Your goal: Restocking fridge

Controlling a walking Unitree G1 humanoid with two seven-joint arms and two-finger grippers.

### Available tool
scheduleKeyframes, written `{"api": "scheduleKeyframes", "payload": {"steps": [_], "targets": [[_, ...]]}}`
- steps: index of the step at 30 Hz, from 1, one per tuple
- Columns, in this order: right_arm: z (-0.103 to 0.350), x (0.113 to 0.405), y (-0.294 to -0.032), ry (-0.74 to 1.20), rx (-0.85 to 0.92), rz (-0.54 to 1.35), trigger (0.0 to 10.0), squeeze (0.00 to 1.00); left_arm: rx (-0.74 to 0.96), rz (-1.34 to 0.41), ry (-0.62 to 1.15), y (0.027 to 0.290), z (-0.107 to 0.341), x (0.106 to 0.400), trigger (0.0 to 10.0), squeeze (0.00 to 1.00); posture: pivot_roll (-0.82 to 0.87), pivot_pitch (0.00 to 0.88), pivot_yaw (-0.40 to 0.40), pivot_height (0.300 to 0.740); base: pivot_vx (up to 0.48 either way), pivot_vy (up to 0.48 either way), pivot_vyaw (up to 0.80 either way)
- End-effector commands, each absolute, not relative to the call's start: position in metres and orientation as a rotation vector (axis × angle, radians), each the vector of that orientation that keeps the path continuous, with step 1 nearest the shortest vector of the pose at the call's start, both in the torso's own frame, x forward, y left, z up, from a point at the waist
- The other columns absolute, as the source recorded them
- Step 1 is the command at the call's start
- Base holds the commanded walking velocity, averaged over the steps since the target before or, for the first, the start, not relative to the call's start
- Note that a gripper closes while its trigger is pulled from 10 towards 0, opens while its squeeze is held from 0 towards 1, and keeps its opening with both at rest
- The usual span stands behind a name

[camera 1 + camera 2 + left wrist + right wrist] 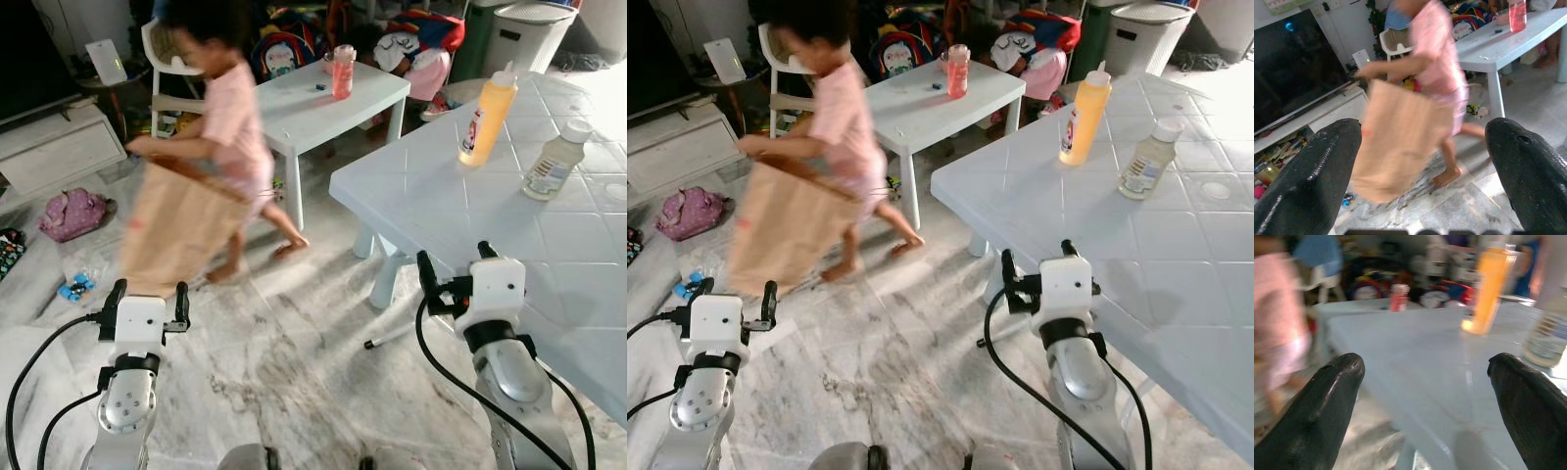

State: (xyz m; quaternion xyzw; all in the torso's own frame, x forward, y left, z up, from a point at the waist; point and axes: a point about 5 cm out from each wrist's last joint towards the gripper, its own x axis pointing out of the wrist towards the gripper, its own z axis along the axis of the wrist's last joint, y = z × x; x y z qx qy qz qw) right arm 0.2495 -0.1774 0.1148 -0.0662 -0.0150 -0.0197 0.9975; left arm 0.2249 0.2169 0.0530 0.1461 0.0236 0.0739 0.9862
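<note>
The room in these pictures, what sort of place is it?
Probably a family living room: a dark television on a low white cabinet, a small white table, and backpacks with toys on the marble floor.

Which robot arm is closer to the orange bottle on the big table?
The right one. The right pincer is at the near edge of the big table, with the orange bottle straight ahead. The left pincer hangs over the floor, far off to the side.

No wording is legible; labels on the orange bottle (487,114) and clear bottle (554,163) are too small.
</note>
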Motion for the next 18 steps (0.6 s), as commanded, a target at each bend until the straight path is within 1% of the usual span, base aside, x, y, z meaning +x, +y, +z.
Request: {"api": "scheduleKeyframes", "payload": {"steps": [1, 2, 4, 6, 8, 9, 10, 11, 12, 13, 18], "targets": [[0.113, 0.256, -0.183, -0.010, -0.137, -0.092, 10.0, 0.00, 0.284, 0.158, 0.030, 0.217, 0.058, 0.231, 10.0, 0.00, -0.02, 0.001, 0.060, 0.740, 0.000, 0.000, 0.00], [0.117, 0.260, -0.182, -0.025, -0.184, -0.094, 10.0, 0.00, 0.282, 0.144, 0.024, 0.215, 0.058, 0.234, 10.0, 0.00, -0.02, 0.000, 0.056, 0.740, 0.000, 0.000, 0.00], [0.118, 0.262, -0.182, -0.031, -0.201, -0.096, 10.0, 0.00, 0.282, 0.136, 0.020, 0.215, 0.058, 0.235, 10.0, 0.00, -0.02, 0.000, 0.055, 0.740, 0.000, 0.000, 0.00], [0.122, 0.266, -0.182, -0.071, -0.154, -0.074, 10.0, 0.00, 0.283, 0.118, 0.010, 0.213, 0.061, 0.239, 10.0, 0.00, -0.02, 0.005, 0.049, 0.740, 0.291, 0.382, 0.00], [0.125, 0.267, -0.184, -0.088, -0.187, -0.072, 10.0, 0.00, 0.280, 0.120, 0.003, 0.216, 0.064, 0.243, 10.0, 0.00, -0.02, 0.019, 0.046, 0.740, 0.296, 0.379, 0.00], [0.122, 0.267, -0.184, -0.064, -0.199, -0.059, 10.0, 0.00, 0.278, 0.126, 0.003, 0.217, 0.065, 0.244, 10.0, 0.00, -0.02, 0.021, 0.046, 0.740, 0.296, 0.379, 0.00], [0.120, 0.266, -0.184, -0.050, -0.189, -0.045, 10.0, 0.00, 0.276, 0.130, 0.002, 0.217, 0.065, 0.245, 10.0, 0.00, -0.02, 0.024, 0.045, 0.740, 0.296, 0.379, 0.00], [0.119, 0.265, -0.181, -0.046, -0.137, -0.017, 10.0, 0.00, 0.270, 0.129, -0.007, 0.216, 0.067, 0.247, 10.0, 0.00, -0.01, 0.042, 0.041, 0.740, 0.292, 0.379, 0.00], [0.120, 0.265, -0.179, -0.054, -0.109, -0.002, 10.0, 0.00, 0.266, 0.125, -0.012, 0.215, 0.069, 0.248, 10.0, 0.00, -0.01, 0.042, 0.041, 0.740, 0.292, 0.379, 0.00], [0.122, 0.264, -0.178, -0.069, -0.123, 0.000, 10.0, 0.00, 0.263, 0.115, -0.022, 0.212, 0.071, 0.248, 10.0, 0.00, -0.01, 0.051, 0.037, 0.740, 0.315, 0.364, 0.00], [0.121, 0.262, -0.178, -0.066, -0.132, -0.025, 10.0, 0.00, 0.265, 0.081, -0.018, 0.207, 0.068, 0.242, 10.0, 0.00, -0.01, 0.069, 0.034, 0.740, 0.316, 0.362, 0.00]]}}
